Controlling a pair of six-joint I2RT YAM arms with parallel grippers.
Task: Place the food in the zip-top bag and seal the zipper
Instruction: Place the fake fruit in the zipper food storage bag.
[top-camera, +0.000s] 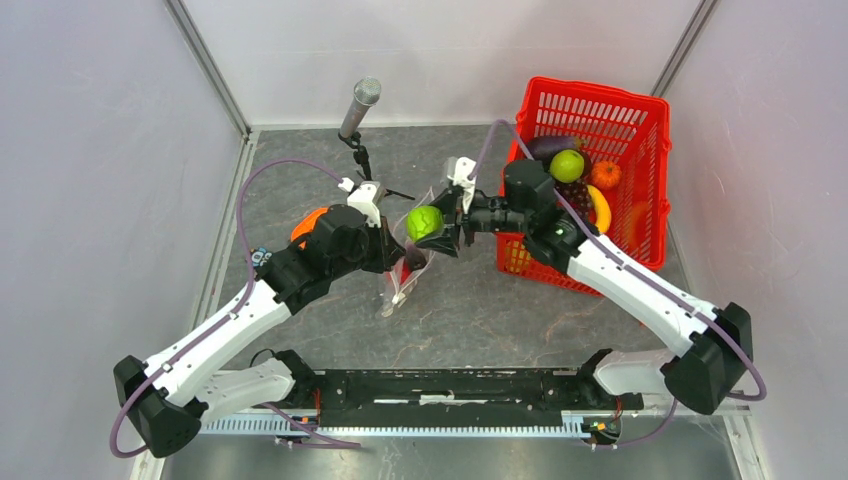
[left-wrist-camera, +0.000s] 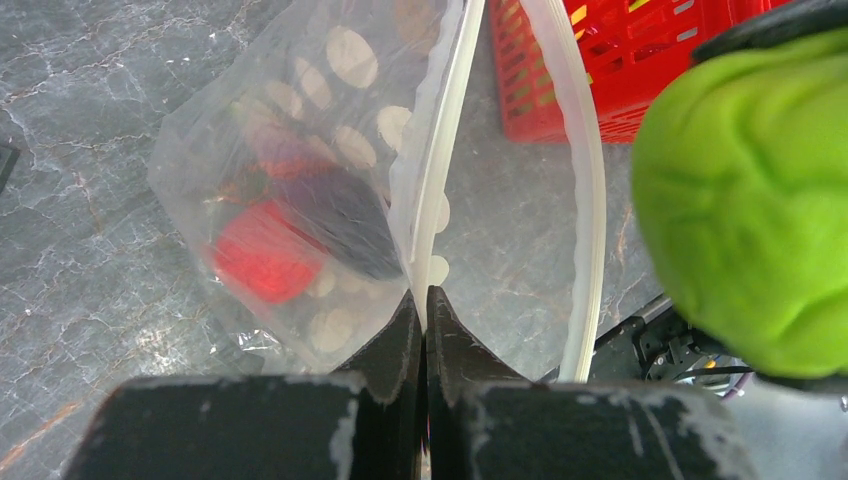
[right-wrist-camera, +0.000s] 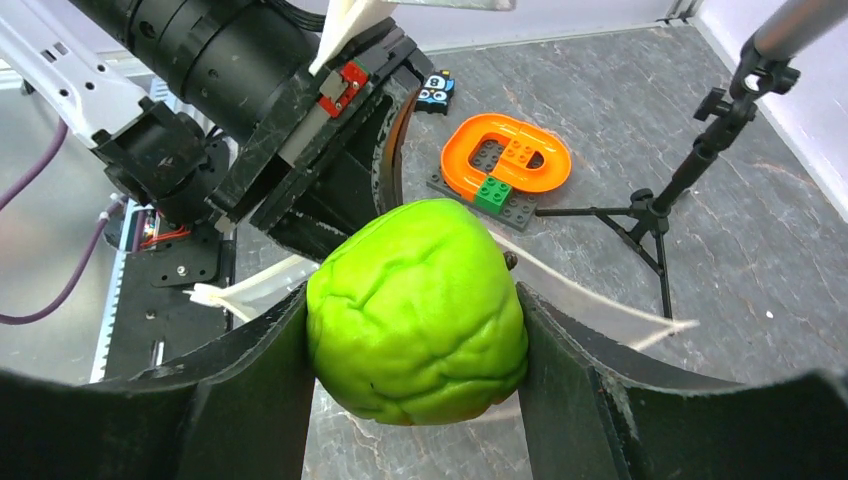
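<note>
Right pincer clamps green fruit; left pincer pinches zip-top bag (mouth open).

The left arm and right arm share white shell links and chunky black joint housings. A purple cable runs back from behind each gripper along its arm. The left gripper has matte black wedge fingers, scuffed grey at the edges, and a small red tab sits behind them. The right gripper has broad, curved black fingers. A white bracket sits just behind each gripper.
</note>
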